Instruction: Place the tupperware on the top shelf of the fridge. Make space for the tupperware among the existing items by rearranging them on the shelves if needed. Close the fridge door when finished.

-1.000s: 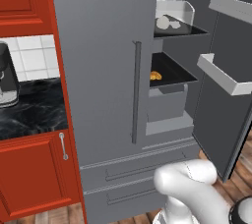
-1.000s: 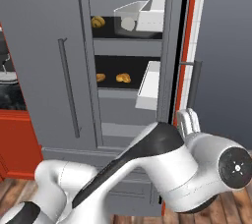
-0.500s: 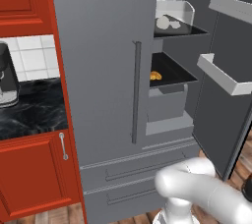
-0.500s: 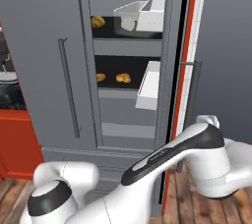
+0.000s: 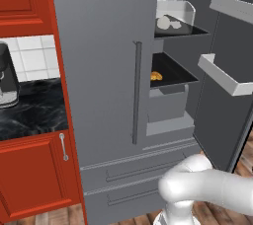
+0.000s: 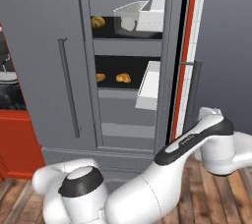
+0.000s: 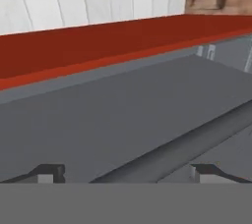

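Note:
The grey fridge (image 5: 99,46) has its right door (image 5: 232,115) swung open. On the top shelf (image 6: 106,34) stands the white tupperware (image 6: 126,10) (image 5: 180,9), with a pale lump (image 6: 128,24) (image 5: 164,21) at its front and a brown cookie (image 6: 98,21) to its left. Two orange pastries (image 6: 100,77) (image 6: 123,77) lie on the lower shelf (image 5: 175,73). The green cylinder is out of view. My gripper (image 7: 128,174) is open, fingertips (image 7: 49,171) wide apart, close to the door's grey outer face and its bar handle (image 7: 197,139).
White door bins (image 5: 232,9) (image 5: 225,73) (image 6: 149,85) jut from the open door. A grey drawer (image 5: 168,103) sits under the lower shelf. Red cabinets (image 5: 29,179) and a black counter (image 5: 29,115) with a coffee machine (image 5: 7,83) stand left of the fridge.
My arm has swung to the right and stretched out around the outer side of the open door. The items on the shelves have not moved.

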Available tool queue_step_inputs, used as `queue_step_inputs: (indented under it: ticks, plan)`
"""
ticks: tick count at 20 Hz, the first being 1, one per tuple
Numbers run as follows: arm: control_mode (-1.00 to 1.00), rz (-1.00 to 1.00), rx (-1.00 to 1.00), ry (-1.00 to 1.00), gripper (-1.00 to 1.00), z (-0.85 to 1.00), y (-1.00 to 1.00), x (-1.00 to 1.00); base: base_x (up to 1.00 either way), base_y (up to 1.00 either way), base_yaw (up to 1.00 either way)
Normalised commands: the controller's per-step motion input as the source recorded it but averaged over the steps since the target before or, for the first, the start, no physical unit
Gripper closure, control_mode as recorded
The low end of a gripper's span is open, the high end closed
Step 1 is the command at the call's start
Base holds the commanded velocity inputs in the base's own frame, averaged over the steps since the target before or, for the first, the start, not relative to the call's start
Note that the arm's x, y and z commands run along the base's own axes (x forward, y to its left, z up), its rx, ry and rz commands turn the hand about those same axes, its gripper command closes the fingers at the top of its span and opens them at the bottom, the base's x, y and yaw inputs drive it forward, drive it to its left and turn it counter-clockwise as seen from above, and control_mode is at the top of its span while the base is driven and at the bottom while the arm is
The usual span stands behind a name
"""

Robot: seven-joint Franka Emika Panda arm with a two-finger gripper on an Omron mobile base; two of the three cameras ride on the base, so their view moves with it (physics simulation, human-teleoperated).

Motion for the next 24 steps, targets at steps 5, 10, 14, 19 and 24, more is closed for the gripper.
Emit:
queue_step_inputs:
  ticks: [5,10,14,19,24]
  plan:
    - [-1.0,0.07,0.25,0.0,-1.0,-0.09,-0.47,0.84,0.0,0.0,0.0]
    - [-1.0,0.28,0.08,0.01,-1.0,-0.29,0.37,0.16,0.0,0.0,0.0]
    - [-1.0,0.36,-0.01,0.0,-1.0,-0.54,1.0,-0.15,0.0,0.0,0.0]
    - [-1.0,0.28,-0.1,-0.06,-1.0,-0.23,1.0,-0.01,0.0,0.0,0.0]
    - [-1.0,0.22,-0.2,-0.18,-1.0,0.0,1.0,0.0,0.0,0.0,0.0]
